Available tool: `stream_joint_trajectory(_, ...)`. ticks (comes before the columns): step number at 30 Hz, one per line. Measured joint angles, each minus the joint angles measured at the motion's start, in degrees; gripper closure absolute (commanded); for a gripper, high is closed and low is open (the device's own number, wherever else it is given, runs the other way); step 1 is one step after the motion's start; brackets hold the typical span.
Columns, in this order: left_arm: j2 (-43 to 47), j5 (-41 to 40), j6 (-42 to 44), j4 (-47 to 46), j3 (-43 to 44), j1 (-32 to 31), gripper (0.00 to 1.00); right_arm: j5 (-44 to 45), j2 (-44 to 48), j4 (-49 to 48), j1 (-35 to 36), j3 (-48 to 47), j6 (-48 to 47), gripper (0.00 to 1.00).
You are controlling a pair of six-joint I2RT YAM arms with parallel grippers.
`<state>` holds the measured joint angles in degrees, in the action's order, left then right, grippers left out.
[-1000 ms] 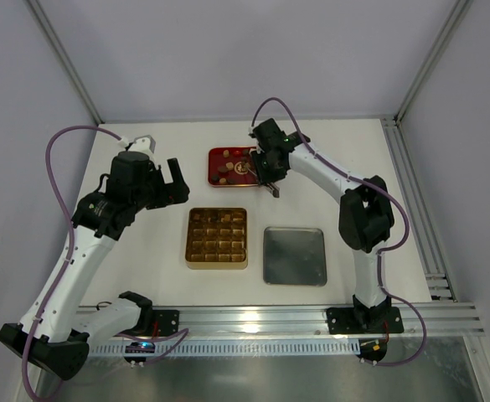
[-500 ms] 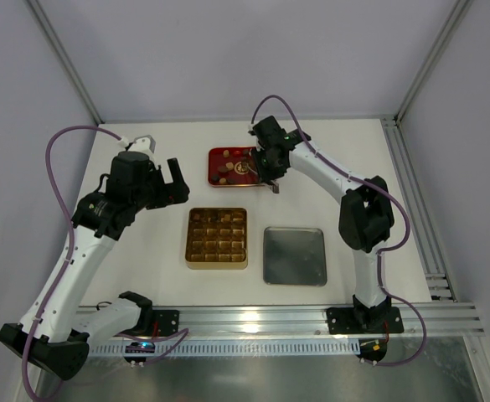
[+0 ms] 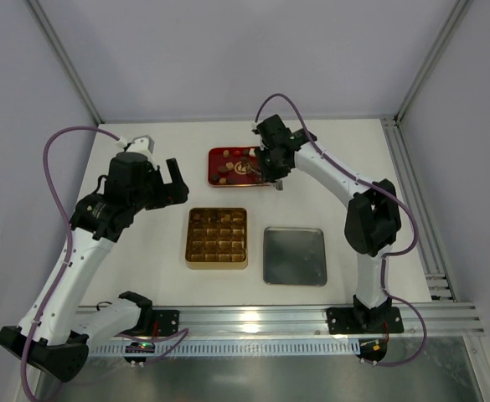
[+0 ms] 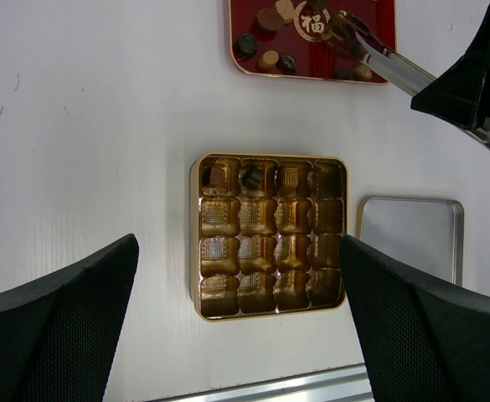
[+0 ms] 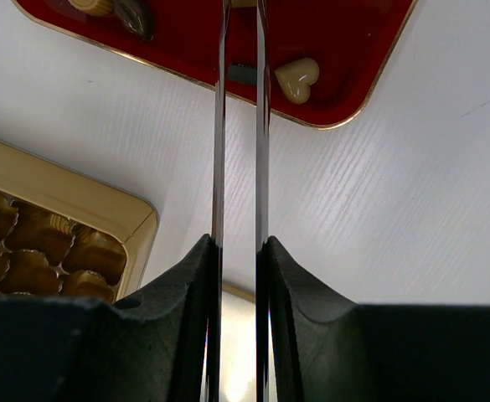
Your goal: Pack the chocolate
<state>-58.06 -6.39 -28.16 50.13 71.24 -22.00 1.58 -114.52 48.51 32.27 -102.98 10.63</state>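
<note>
step: we are picking chocolate (image 4: 269, 59) from the red tray (image 4: 380, 52), some pieces sitting in the gold box (image 4: 196, 251) | right claw (image 5: 239, 167): blades narrow, cannot tell if gripping | left claw (image 3: 174, 184): wide | next: lifting clear, carrying to an empty cell

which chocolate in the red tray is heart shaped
The cream one, lying by itself near a corner of the red tray. The other pieces there are mostly tan or dark brown, and none has a heart outline.
</note>
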Motion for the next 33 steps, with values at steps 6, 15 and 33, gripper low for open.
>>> stream_joint_trajectory(6, 0.07, 0.0, -0.07, 0.0, 0.0, 0.0, 0.0, -0.04, 2.69, -0.22, -0.66, 0.9, 0.04, 0.71)
stream_joint_trajectory(15, 0.2, 0.0, -0.07, -0.02, 0.0, 0.0, 0.0, -0.28, 3.69, -0.5, -1.07, 2.14, 0.22, 0.71)
stream_joint_trajectory(33, 0.2, 0.02, -0.09, -0.15, -0.57, 0.0, 0.0, -4.52, 12.72, -2.36, -1.16, 9.42, 1.6, 0.71)
